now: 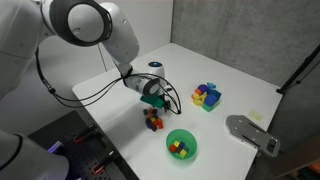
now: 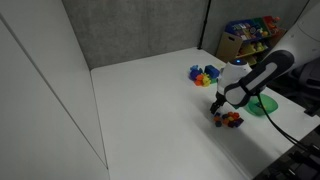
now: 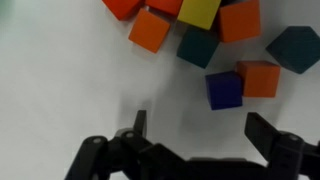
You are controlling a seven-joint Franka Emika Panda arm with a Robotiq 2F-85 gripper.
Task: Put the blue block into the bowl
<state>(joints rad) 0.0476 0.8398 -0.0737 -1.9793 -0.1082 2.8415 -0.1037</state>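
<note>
In the wrist view the tiny dark-blue block (image 3: 224, 89) lies on the white table among several small cubes: orange (image 3: 151, 31), teal (image 3: 198, 46) and yellow (image 3: 200, 11). My gripper (image 3: 196, 128) is open and empty, its fingers just below the blue block. In an exterior view the gripper (image 1: 152, 103) hovers over the pile of tiny cubes (image 1: 153, 121). The green bowl (image 1: 182, 145) sits nearer the table's front and holds a few small cubes; it also shows in an exterior view (image 2: 262, 104).
A cluster of larger coloured blocks (image 1: 207, 96) stands farther back on the table; it also shows in an exterior view (image 2: 204, 74). A grey metal object (image 1: 250, 133) lies at the table's edge. A shelf of colourful items (image 2: 250, 36) stands behind.
</note>
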